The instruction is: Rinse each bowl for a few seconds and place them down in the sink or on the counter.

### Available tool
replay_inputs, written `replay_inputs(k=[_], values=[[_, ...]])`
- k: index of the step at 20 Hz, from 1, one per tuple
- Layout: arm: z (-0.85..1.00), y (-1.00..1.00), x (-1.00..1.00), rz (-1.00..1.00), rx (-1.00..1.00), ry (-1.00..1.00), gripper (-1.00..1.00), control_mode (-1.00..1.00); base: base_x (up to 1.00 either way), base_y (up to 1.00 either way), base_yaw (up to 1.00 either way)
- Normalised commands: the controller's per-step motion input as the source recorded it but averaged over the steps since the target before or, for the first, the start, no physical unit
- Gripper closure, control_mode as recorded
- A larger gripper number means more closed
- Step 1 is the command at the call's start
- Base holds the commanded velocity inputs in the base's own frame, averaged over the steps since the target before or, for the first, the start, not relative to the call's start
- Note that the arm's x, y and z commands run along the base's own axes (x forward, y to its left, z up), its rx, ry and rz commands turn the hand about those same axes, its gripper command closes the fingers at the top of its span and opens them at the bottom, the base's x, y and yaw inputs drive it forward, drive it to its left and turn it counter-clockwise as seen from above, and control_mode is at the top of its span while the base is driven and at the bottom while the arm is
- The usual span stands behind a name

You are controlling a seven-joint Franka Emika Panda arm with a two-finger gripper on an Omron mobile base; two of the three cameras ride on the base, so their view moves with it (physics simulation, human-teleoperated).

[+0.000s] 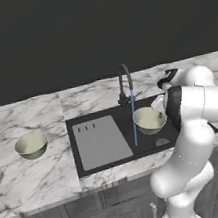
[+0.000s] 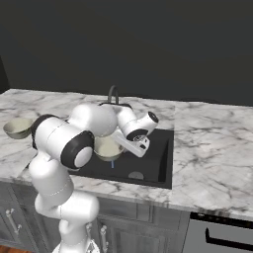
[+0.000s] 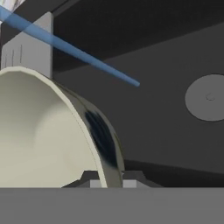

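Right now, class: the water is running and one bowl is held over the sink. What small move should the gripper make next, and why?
Probably shift the held bowl sideways under the water stream. The gripper pinches its rim, and the stream falls just beside the bowl onto the sink floor, not into it.

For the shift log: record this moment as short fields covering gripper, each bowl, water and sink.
gripper: gripper shut on the rim of the held bowl
held bowl: over the sink basin, just beside the water stream
second bowl: second bowl upright on the counter, left of the sink
water: water stream running from the faucet into the basin
sink: drainboard panel lies on the left, round drain on the basin floor
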Motion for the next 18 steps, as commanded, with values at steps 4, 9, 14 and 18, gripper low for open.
replay_inputs(k=[4,9,14,18], values=[[-0.18,-0.01,0.16,0.02,0.01,0.01,1.00,-1.00,0.00,0.00,0.00],[-0.17,0.00,0.18,0.02,0.01,0.01,1.00,-1.00,0.00,0.00,0.00],[-0.18,0.00,0.21,0.01,0.00,0.00,1.00,-1.00,0.00,0.00,0.00],[-0.17,0.03,0.21,0.00,0.00,0.00,1.00,-1.00,0.00,0.00,0.00]])
